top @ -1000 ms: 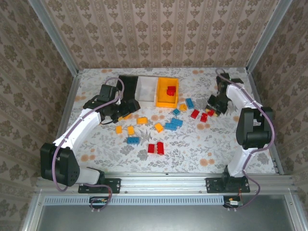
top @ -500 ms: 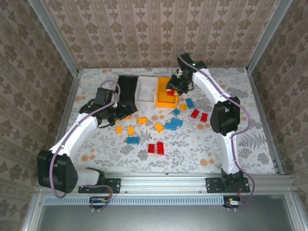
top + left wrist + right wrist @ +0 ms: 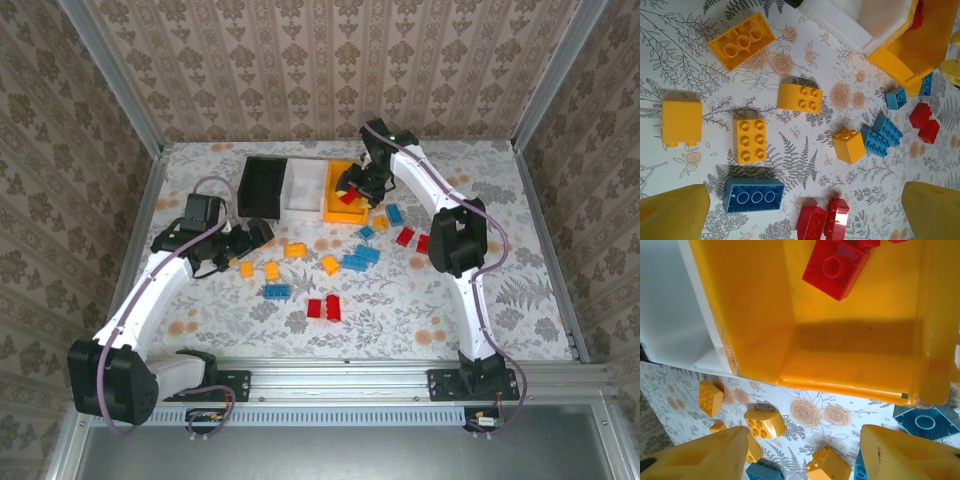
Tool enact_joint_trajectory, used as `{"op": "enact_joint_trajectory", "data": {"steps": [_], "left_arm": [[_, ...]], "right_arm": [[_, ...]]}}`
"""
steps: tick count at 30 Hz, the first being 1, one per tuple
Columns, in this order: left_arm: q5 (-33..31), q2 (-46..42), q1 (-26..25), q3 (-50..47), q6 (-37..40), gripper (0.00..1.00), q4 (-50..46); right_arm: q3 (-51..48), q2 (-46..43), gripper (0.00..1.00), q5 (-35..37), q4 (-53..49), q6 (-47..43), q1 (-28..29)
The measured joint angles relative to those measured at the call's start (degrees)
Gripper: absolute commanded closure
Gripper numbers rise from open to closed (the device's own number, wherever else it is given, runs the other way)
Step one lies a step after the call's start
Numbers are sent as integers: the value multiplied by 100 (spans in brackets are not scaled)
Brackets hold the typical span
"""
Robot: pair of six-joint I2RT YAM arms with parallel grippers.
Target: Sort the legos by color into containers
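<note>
a: logged right gripper (image 3: pixel 805 455) above the orange-yellow bin (image 3: pixel 760 315), spread wide, nothing between the fingers (image 3: pixel 700 455). saw a red brick (image 3: pixel 835 267) lying loose on the bin floor, underside up, one round tube showing.

b: agreed. placed that bin at the right end of the row, flush against the white bin (image 3: pixel 303 185), with the black bin (image 3: pixel 262 187) at the left end. left gripper?

a: found left gripper (image 3: pixel 803 212) wide open too, empty, hovering over loose legos (image 3: pixel 849 145) scattered on the floral table (image 3: pixel 500 300), just in front of the bins.

b: judged the step in hand as choosing the next pick. best target?

a: favoured the yellow six-stud brick (image 3: pixel 749 141): studs up, flat-sided. advised squaring the fingers to its smooth long faces, dropping straight, closing low on the walls, never on the studs. warned of the blue brick (image 3: pixel 754 195) just beside it, apart but close enough to snag.

b: noted hard glossy plastic, crisp square edges, round studs. marked one yellow brick (image 3: pixel 800 97) as curved on top, likely slippery. bins smooth-walled, thin-rimmed, rectangular.

a: could not tell which bin suited yellow.
</note>
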Motion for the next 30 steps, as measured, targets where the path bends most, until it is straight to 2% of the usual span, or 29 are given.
{"op": "enact_joint_trajectory", "data": {"steps": [4, 7, 10, 16, 20, 30], "left_arm": [[0, 173, 0, 2, -2, 0, 4], [0, 275, -17, 9, -2, 0, 15], [0, 387, -63, 66, -2, 0, 31], [2, 713, -306, 232, -4, 0, 138], [0, 951, -455, 415, -4, 0, 199], [0, 1067, -612, 505, -4, 0, 282]], "right_arm": [[-31, -378, 34, 33, -118, -155, -33], [-411, -973, 33, 125, -142, -332, -127], [-1307, -1744, 33, 170, -72, -420, -400], [-3351, -2806, 32, 267, 203, -461, -1467], [-4107, -2855, 30, 546, 201, -621, -1941], [-4352, -2424, 33, 942, 223, -1062, -1950]]}}
